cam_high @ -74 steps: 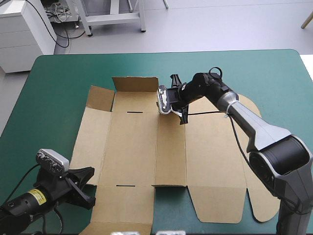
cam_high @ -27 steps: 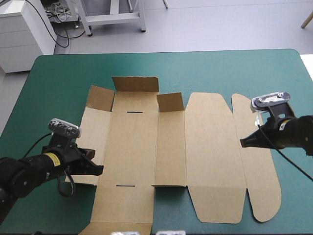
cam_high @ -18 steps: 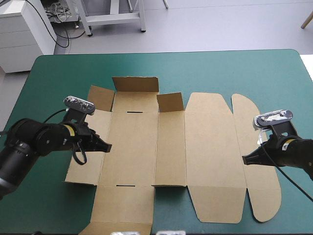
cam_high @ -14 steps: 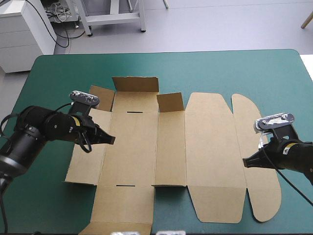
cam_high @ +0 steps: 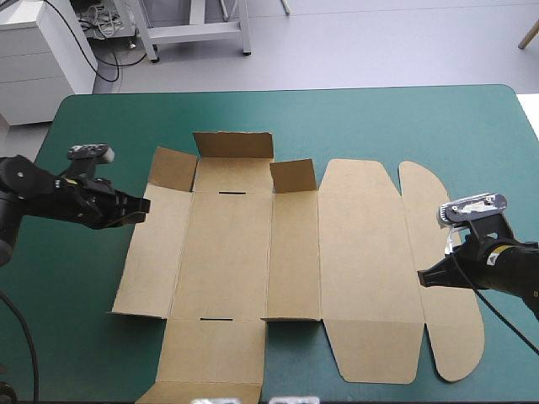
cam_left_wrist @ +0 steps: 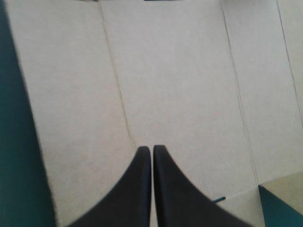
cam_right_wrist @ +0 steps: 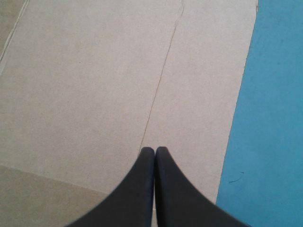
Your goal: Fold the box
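Two arms, both pincers closed on nothing. Clock is the table from above, 12 = far edge.

- Surface: teal-green cover (cam_high: 379,126), bare around the sheet.
- Box (cam_high: 253,252): brown cut board lying opened out across the table's middle, spanning roughly 9 to 4.
- Far flap (cam_high: 234,145) at about 11 stands up. The two small flaps (cam_high: 173,168) and (cam_high: 293,175) beside it are tilted up. All other panels lie flat, including the rounded flap (cam_high: 446,252) at 3.
- Left gripper (cam_high: 141,204) is at 9, tips right at the box's left edge, black fingers pressed together. In its wrist view the left gripper (cam_left_wrist: 152,149) points across the board (cam_left_wrist: 165,71), with a strip of cover (cam_left_wrist: 14,142) beside it. Can't tell whether it touches the board.
- Right gripper (cam_high: 421,278) is at 3 to 4, over the crease (cam_high: 421,252) between the big panel and the rounded flap, fingers together in one point. In its wrist view the right gripper (cam_right_wrist: 155,150) sits on that crease line of the board (cam_right_wrist: 94,71), with cover (cam_right_wrist: 274,118) off to one side.
- Room past 12: pale grey floor, a white drawer cabinet (cam_high: 42,59) off the 10 to 11 corner, and white metal frame legs (cam_high: 194,29) near 11 to 12.
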Controlling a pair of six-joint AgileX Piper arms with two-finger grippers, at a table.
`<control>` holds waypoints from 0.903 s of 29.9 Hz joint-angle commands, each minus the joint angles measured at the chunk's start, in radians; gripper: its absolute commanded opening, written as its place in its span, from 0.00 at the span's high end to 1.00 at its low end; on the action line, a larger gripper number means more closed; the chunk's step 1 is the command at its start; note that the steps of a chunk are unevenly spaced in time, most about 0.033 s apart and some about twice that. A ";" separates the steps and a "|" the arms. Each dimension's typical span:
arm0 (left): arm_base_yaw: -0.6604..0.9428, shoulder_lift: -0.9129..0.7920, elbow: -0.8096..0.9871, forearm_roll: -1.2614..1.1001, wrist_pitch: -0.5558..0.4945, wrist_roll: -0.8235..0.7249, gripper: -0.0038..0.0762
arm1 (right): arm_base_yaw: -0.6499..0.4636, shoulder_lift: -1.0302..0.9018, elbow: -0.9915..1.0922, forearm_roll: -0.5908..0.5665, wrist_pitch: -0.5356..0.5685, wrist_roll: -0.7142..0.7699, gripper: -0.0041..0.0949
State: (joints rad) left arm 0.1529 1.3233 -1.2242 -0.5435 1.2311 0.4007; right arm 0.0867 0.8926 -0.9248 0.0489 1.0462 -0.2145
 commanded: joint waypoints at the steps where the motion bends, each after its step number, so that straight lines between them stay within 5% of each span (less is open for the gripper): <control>1: 0.108 -0.030 -0.033 -0.064 0.045 0.027 0.96 | -0.009 -0.011 -0.024 0.002 -0.050 -0.007 0.97; 13: 0.418 -0.019 -0.033 0.003 0.035 0.091 0.96 | -0.009 -0.011 -0.024 0.000 -0.054 -0.010 0.97; 20: 0.461 -0.015 -0.033 -0.002 -0.012 0.049 0.95 | -0.009 -0.011 -0.024 0.000 -0.058 -0.013 0.97; 24: 0.461 -0.002 -0.033 0.002 0.014 0.049 0.81 | -0.009 -0.011 -0.024 0.000 -0.058 -0.013 0.97; 27: 0.461 0.022 -0.033 0.002 0.045 0.049 0.58 | -0.009 -0.011 -0.024 0.000 -0.056 -0.013 0.97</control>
State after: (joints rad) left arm 0.6123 1.3514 -1.2242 -0.4996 1.2349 0.4593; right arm 0.0858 0.8926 -0.9248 0.0489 1.0341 -0.2180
